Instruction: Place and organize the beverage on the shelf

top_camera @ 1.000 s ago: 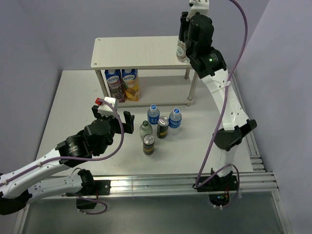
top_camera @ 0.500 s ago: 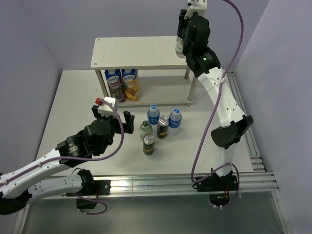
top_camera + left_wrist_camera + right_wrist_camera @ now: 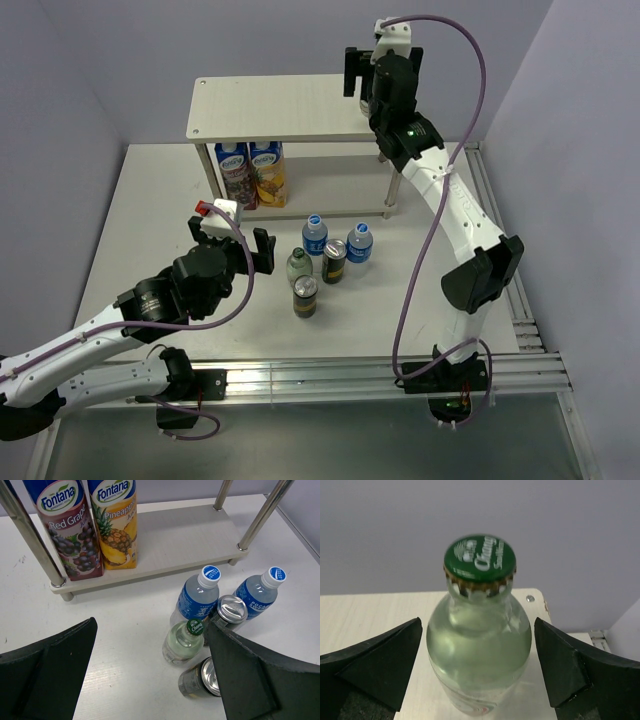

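I've got my right fingers (image 3: 375,660) apart, one on either side of the green-capped glass bottle (image 3: 479,630), not touching it. It stands upright at the right rear corner of the shelf (image 3: 270,105), on the top board. My left fingers (image 3: 50,665) are spread wide too, above the water bottles (image 3: 197,597), cans (image 3: 231,610) and second glass bottle (image 3: 182,642) clustered on the table (image 3: 150,200).

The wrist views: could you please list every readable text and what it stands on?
"Fontana Red Grape": purple carton.
"Fontana Pineapple": yellow carton.
"Chang": green cap of the glass bottle.
Water bottles: labels only partly legible, caps too small to read.
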Controlling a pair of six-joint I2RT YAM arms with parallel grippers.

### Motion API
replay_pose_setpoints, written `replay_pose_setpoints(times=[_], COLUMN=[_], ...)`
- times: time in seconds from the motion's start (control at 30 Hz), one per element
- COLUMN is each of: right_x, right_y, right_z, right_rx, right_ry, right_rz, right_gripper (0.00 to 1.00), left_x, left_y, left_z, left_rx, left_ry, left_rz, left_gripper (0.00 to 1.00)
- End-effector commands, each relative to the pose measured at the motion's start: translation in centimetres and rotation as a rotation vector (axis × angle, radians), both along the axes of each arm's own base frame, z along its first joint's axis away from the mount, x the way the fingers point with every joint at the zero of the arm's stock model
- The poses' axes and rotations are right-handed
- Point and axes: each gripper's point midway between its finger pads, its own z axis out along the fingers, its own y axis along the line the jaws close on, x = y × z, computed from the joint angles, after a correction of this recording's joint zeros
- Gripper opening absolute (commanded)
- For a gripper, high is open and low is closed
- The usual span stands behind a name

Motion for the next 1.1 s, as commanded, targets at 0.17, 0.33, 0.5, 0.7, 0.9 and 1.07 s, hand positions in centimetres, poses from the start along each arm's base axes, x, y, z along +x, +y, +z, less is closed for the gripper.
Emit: replay_pose_setpoints(times=[0.17, 0.33, 0.5, 0.7, 0.9, 1.07], right_x=[-5.2, -8.3, -12.0, -21.2, -27.0, -30.5], right_y=[-1.9, -2.7, -2.2, 3.0, 12.3, 16.3], right_z=[4.7, 4.2, 2.2, -4.7, -16.7, -21.3], right_rx=[0.080, 0.110, 0.156, 0.267, 0.243, 0.245], right_ry=[-0.109, -0.100, -0.037, 0.032, 0.305, 0.404], right_rz=[-0.016, -0.002, 0.112, 0.373, 0.520, 0.594], right_gripper=[1.00, 1.00, 1.00, 1.00, 0.97, 0.93], left_x=[0.1, 0.4, 0.9, 3.1, 11.1, 12.2], left_y=[0.5, 0.7, 1.6, 1.7, 5.8, 5.8], left_z=[-0.2, -0.1, 0.4, 2.9, 3.2, 1.5], left_rx=[0.016, 0.025, -0.023, -0.079, 0.030, -0.013], left_ry=[-0.005, -0.010, -0.023, -0.116, -0.013, -0.013], left_rz=[0.018, 0.038, 0.118, 0.121, 0.265, 0.239], left_gripper=[0.99, 0.99, 0.99, 0.99, 0.97, 0.97])
